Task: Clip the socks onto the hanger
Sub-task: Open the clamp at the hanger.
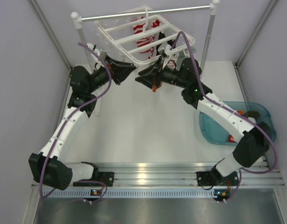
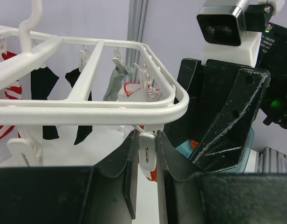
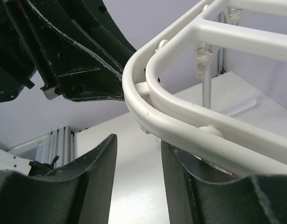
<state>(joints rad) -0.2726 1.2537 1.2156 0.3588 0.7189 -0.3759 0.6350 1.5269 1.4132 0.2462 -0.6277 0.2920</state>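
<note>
**Hanger** (image 2: pixel 87 112): white plastic rectangular frame with parallel crossbars. It hangs by its hook from a silver rail (image 1: pixel 148 12) at the far end of the counter (image 1: pixel 134 126). Small white clips dangle under the bars.

**Socks on the hanger:**
- Two red-and-white striped socks (image 1: pixel 142 35), hanging mid-frame.
- Two black socks (image 2: pixel 41 93), side by side.
- One grey sock (image 2: pixel 114 86), pinched at its top.
- One white piece with red trim (image 2: pixel 134 88), just beside the grey one.

**Near corner of the hanger:**
- One clip (image 2: pixel 147 156) hangs below the rounded corner of the frame.
- The left pincer (image 2: pixel 146 140) is closed on this clip, with a finger pressed against each side.
- A scrap of orange fabric (image 2: pixel 153 175) shows just beneath the clip. What holds it cannot be told.

**Right pincer** (image 3: pixel 139 141): under the same corner, facing the left pincer. Its fingers stand apart, and the frame's corner shows at the top of the gap between them, with bare counter below.

**Tub** (image 1: pixel 208 130): translucent teal, on the counter's right side, partly covered by the right arm.
- One orange piece (image 1: pixel 231 138) near the front wall.
- One dark brownish piece (image 1: pixel 250 113) toward the back.
- Another orange piece beside the dark one.
</note>
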